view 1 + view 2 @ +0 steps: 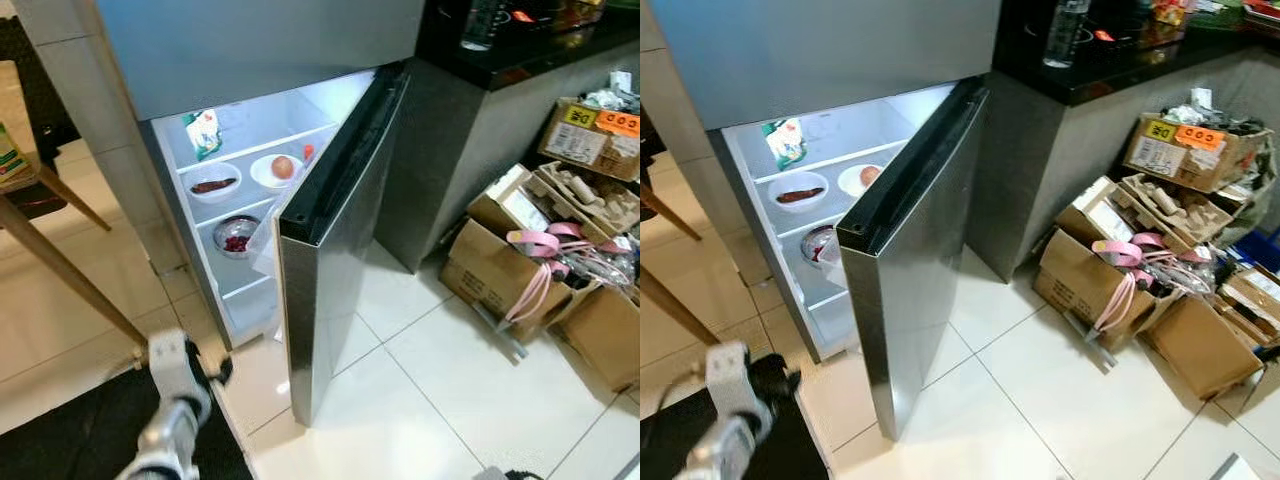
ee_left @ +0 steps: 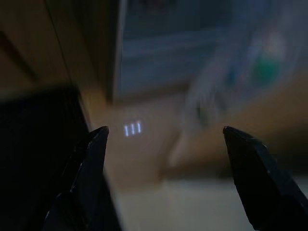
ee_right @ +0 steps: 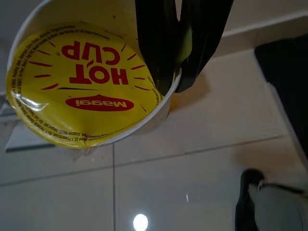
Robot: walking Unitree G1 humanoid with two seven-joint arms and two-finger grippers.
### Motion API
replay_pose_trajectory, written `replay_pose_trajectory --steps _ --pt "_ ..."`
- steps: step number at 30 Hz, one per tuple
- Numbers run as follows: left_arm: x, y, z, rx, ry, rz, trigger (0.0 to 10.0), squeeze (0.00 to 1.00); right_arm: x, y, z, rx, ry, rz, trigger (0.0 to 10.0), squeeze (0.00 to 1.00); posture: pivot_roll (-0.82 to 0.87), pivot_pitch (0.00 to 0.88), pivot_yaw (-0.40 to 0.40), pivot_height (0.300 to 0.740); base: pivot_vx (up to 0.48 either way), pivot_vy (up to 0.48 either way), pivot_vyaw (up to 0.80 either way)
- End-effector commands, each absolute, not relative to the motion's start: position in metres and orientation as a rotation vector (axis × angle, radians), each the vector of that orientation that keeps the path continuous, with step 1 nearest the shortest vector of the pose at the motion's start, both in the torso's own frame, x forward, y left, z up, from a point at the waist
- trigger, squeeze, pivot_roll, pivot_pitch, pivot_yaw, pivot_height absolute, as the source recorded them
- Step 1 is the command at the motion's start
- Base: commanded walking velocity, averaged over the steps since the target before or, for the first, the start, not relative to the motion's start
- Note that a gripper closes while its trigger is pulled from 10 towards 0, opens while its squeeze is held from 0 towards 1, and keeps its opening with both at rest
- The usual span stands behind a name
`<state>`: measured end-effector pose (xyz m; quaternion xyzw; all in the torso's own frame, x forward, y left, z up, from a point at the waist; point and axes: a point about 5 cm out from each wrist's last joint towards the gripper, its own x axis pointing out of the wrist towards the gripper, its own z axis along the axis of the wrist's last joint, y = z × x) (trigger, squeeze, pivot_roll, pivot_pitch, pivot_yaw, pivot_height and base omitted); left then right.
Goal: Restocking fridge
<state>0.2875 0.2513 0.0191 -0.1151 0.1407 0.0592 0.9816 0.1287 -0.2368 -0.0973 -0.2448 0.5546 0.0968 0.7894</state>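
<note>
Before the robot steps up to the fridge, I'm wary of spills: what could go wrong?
The right gripper pinches the noodle cup only at its rim, so the cup could slip and drop onto the tiles. The half-open fridge door narrows the way to the shelves, where bowls already sit.

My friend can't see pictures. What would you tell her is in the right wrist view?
The right end effector pinches the rim of a noodle cup with a yellow lid reading "Hot Cup", held above pale floor tiles. A dark mat lies at one edge.
</note>
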Motion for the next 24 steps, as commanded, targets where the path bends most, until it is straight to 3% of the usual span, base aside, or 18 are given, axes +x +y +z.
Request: replay_pose_trajectory --steps 1,4,8,12,13,24 --pt "0.297 0.258 0.035 -0.248 0.204 0.137 10.0 0.0 0.12 -0.239 -0.099 -0.528 1.219 0.205 10.0 0.0 -0.11 0.049 -0.005 0.74 0.0 0.0 0.0" --pt "0.316 0.256 0.058 -0.306 0.103 0.102 10.0 0.0 0.12 -0.238 -0.1 -0.527 1.219 0.206 10.0 0.0 -0.11 0.049 -0.005 0.74 0.0 0.0 0.0" --pt "0.344 0.222 0.096 -0.413 -0.048 -0.176 10.0 0.0 0.119 -0.239 -0.1 -0.528 1.223 0.203 10.0 0.0 -0.12 0.048 -0.003 0.74 0.0 0.0 0.0" --pt "0.353 0.189 0.116 -0.429 -0.116 -0.411 10.0 0.0 0.118 -0.239 -0.1 -0.528 1.225 0.199 10.0 0.0 -0.12 0.051 0.0 0.74 0.0 0.0 0.0" --pt "0.355 0.177 0.121 -0.411 -0.13 -0.474 0.0 0.0 0.117 -0.239 -0.1 -0.527 1.226 0.198 10.0 0.0 -0.12 0.051 0.0 0.74 0.0 0.0 0.0" --pt "0.359 0.139 0.126 -0.46 -0.129 -0.58 0.0 0.0 0.114 -0.239 -0.101 -0.519 1.231 0.191 10.0 0.0 -0.13 0.057 0.007 0.74 0.0 0.0 0.0"
